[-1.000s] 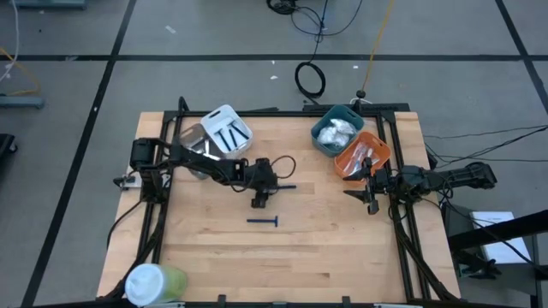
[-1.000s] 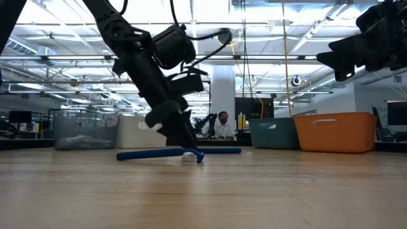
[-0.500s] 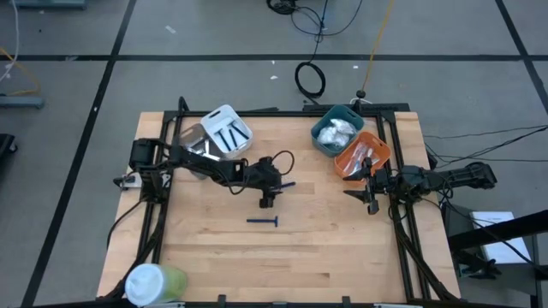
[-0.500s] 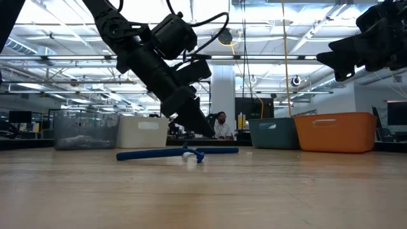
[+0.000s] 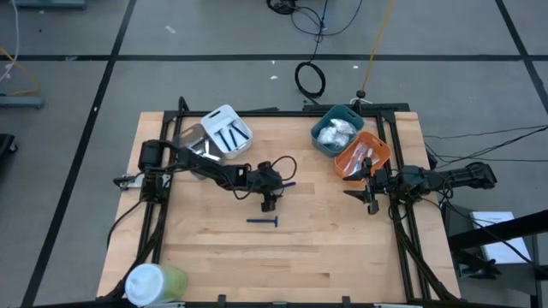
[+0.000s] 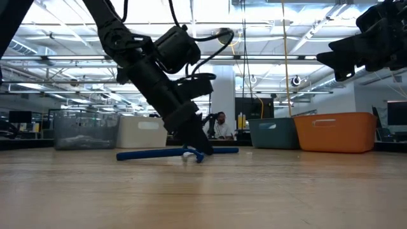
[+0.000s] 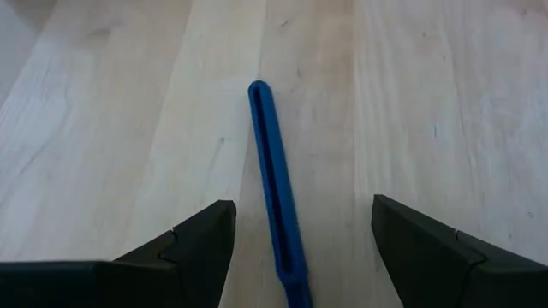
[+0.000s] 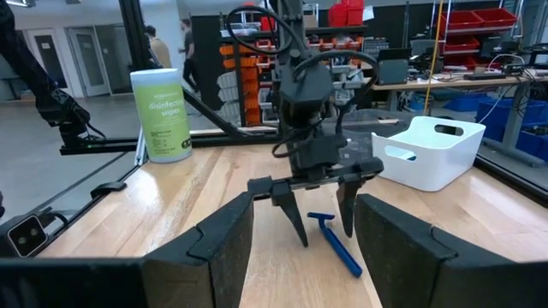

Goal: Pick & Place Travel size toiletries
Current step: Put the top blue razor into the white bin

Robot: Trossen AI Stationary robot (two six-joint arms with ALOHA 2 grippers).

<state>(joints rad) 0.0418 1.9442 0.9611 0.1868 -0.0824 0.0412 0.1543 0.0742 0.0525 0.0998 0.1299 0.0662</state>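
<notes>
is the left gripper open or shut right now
Open. The left gripper has its fingers spread on either side of a blue stick lying on the table.

The table (image 5: 342,257) holds 4 bins (image 5: 228,130) and 1 green tub of wipes. 2 blue sticks (image 5: 264,222) lie loose on it.

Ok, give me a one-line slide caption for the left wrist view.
Left gripper, jaws open, straddling a dark blue stick lying on the wooden table.
</notes>
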